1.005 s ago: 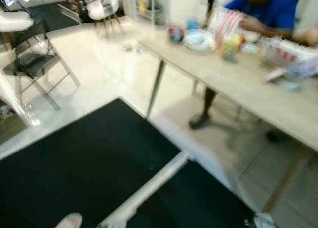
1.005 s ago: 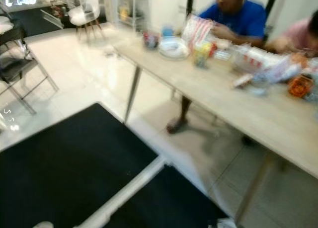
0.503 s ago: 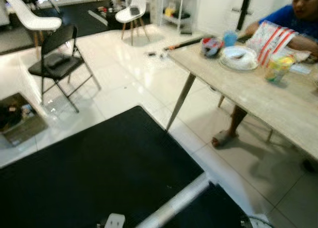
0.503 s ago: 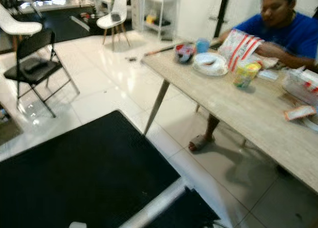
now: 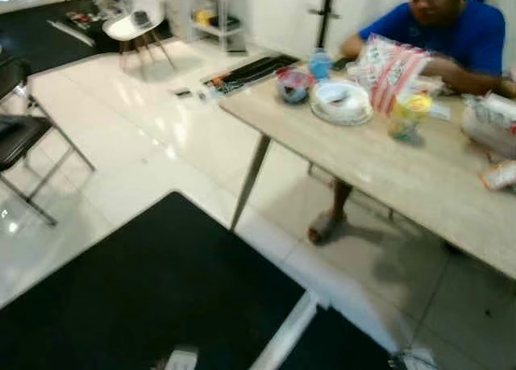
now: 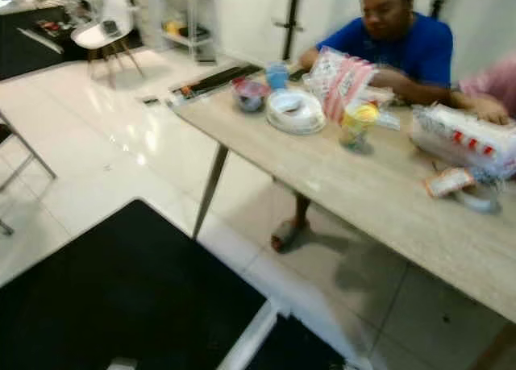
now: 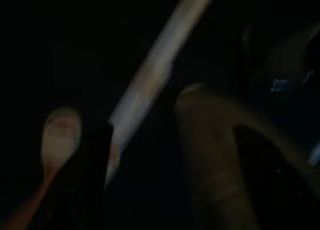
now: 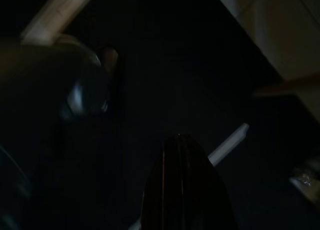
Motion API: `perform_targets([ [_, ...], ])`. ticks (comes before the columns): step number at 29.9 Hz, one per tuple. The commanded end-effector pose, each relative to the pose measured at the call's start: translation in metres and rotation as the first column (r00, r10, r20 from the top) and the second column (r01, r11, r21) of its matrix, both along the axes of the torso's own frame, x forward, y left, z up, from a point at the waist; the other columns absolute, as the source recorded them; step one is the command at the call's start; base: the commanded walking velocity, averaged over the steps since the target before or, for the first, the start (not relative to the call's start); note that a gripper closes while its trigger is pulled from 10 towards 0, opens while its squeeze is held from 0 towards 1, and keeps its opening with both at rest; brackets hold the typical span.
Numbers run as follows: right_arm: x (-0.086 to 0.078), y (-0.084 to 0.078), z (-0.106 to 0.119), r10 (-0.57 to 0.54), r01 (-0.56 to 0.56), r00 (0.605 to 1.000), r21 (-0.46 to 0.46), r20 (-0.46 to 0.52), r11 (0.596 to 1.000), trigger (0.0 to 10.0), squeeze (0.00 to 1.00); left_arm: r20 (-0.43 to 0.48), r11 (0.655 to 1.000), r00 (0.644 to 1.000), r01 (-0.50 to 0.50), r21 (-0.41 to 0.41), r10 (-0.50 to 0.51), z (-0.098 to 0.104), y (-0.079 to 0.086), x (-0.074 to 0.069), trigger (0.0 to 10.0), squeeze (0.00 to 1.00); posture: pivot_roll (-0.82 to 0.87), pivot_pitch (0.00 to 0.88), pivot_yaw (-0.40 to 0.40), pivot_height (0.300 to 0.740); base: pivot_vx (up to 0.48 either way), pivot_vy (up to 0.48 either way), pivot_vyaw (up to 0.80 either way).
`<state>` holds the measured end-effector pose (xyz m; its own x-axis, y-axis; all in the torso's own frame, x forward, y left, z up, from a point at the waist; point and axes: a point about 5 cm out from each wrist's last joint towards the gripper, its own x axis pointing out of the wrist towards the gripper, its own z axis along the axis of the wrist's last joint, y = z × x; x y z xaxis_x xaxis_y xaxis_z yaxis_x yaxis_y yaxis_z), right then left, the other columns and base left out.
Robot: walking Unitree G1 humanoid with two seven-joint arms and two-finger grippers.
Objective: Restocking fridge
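Cluttered wooden table (image 6: 379, 197) on glossy white tiles (image 5: 121, 136) beside black mat (image 5: 145, 297); right hand (image 8: 184, 187) fingers together, left's unclear

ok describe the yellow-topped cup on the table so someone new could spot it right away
Start at the long light wooden table where a person in a blue shirt sits. The cup stands to the right of the white round plate, in front of the red-striped white bag. It alone is see-through with a yellow top.

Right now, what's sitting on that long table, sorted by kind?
Cups: 2, blue and yellow-lidded
Bowls: 2, dark and white
Red-striped packages: 2, upright and flat
Small packet: 1
Total: 7
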<state>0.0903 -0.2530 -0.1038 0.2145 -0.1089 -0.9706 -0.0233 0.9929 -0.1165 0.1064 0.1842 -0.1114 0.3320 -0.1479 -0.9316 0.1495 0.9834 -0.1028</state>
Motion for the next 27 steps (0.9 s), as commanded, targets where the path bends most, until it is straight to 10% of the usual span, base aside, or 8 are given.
perform_targets([
  [1, 0.0188, 0.0042, 0.0035, 0.018, -0.018, 0.998, 0.002, 0.063, 1.0, 10.0, 0.0, -0.059, 1.0, 0.998, 0.006, 0.001, -0.006, -0.0041, 0.0001, -0.0161, 10.0, 0.0, -0.02, 0.0, 0.011, 0.74, 0.401, 0.0, 0.0],
  [27, 0.023, 0.0048, 0.0045, 0.034, -0.034, 0.997, -0.006, 0.067, 0.999, 10.0, 0.0, -0.037, 1.0, 0.999, 0.001, -0.026, -0.002, -0.003, -0.0004, -0.013, 10.0, 0.0, -0.02, 0.0, 0.008, 0.74, 0.221, -0.017, 0.0],
])
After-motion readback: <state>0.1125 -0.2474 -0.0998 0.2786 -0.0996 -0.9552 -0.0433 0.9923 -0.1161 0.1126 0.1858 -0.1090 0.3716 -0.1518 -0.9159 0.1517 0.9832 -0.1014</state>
